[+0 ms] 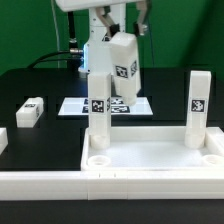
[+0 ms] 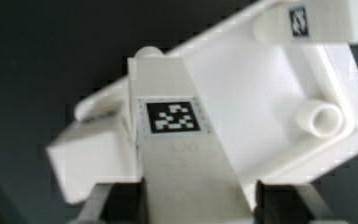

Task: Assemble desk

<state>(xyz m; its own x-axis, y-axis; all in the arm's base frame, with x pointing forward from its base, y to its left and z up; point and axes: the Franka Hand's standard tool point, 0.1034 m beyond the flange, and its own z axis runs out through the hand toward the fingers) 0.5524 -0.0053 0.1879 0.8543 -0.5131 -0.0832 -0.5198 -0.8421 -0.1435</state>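
Gripper (image 2: 190,203) pinches the held leg (image 1: 123,60), which tilts at twelve o'clock in the exterior view. Tabletop (image 1: 150,178) sits at six. I count two upright legs (image 1: 100,105) in it. Loose leg (image 1: 30,112) lies at nine.

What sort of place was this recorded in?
Probably a robotics lab bench: a black table with a fixed marker board, a white desk tabletop awaiting its parts, and a robot gripper holding a tagged leg.

A white plastic block (image 1: 4,141) is cut off at the exterior view's left edge. An upright white tagged block leg (image 1: 99,110) hides part of the flat white marker board (image 1: 72,105).
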